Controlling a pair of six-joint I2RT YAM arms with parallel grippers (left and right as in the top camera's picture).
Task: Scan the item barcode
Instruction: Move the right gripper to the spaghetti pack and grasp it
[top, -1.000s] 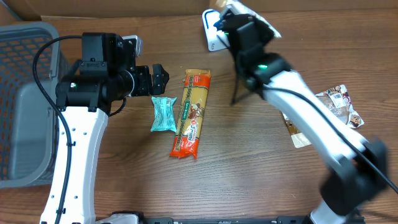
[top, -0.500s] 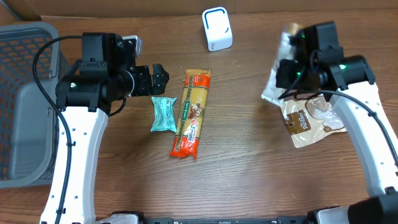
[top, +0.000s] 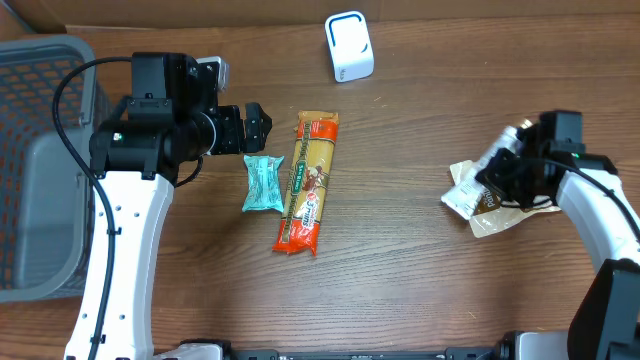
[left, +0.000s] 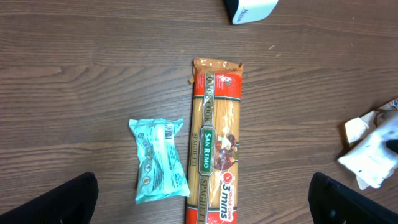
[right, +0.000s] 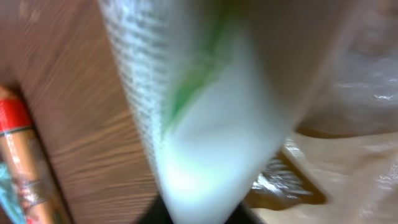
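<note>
The crinkly white plastic packet (top: 460, 198) looks light, limp, slippery, best pinched at an edge; right fingers (top: 497, 176) at it, grip unclear; left fingers (left: 62, 199) spread wide

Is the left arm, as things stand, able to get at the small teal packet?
Probably yes. The left claw is open and hovers next to the teal packet, which nothing covers. Only the spaghetti pack lies close along one side, so the closing needs care.
</note>
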